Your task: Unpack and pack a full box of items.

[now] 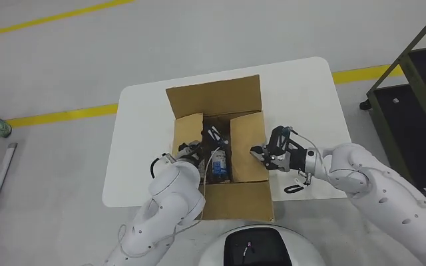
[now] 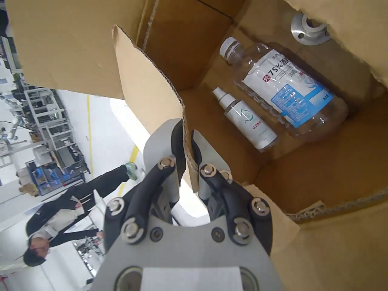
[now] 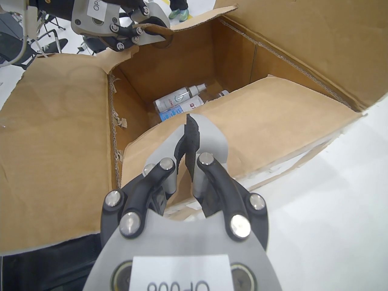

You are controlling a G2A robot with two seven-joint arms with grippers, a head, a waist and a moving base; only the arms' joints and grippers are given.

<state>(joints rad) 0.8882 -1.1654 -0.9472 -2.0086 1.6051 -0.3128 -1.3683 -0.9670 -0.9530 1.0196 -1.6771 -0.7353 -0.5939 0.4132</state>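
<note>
My left tool (image 2: 188, 136) clenches the left flap (image 1: 188, 133) and my right tool (image 3: 188, 133) is shut on nothing over the right flap (image 1: 247, 146) of the box (image 1: 219, 100), central on the worktop (image 1: 140, 146). Uneven pulling could tear the frayed cardboard or skew the box.

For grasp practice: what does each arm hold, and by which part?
Left gripper: jaws pinch left flap, at its edge. Right gripper: nothing, shut over right flap.
</note>
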